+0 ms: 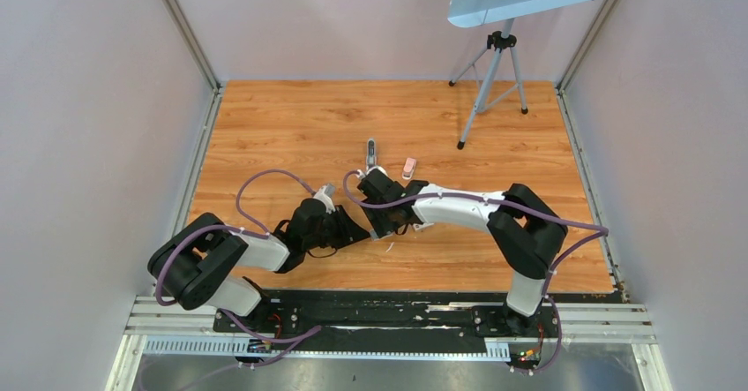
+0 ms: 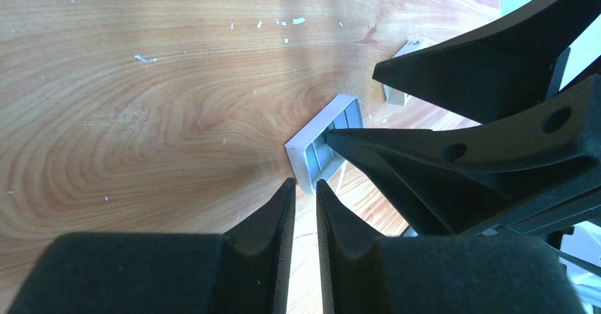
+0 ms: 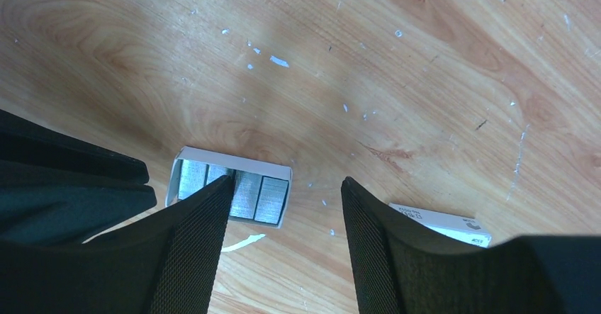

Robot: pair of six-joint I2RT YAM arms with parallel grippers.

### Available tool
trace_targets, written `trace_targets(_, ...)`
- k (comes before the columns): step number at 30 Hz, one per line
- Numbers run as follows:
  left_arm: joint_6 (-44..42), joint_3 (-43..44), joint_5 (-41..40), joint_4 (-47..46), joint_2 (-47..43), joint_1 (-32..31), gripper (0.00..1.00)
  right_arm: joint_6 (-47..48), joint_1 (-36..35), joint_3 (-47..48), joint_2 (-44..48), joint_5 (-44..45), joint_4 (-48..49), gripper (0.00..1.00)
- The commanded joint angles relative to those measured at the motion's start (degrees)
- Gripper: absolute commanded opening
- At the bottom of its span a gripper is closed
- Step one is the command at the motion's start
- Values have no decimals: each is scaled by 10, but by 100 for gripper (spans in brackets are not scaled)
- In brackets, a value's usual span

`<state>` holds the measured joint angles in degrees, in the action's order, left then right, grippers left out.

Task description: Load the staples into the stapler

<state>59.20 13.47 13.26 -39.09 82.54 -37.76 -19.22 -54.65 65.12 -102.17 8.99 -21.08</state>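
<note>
At the lower centre of its wrist view, the right gripper hangs open over the staples in a white tray. The left gripper is closed on nothing.

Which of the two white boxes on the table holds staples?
The open white tray, with staples inside; the other box, to its right, shows none.

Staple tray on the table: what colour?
White card tray, holding silvery-grey staples. It shows best in the right wrist view.
</note>
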Motion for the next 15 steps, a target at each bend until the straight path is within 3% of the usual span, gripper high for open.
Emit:
trace_targets(1,-5,-5,-9,6,-10,-6,19,13,-18,20,-12,45,-32,61)
trace_targets(15,-4,-5,-9,4,-7,-6,20,27,-36,36,-12,105,-58,50)
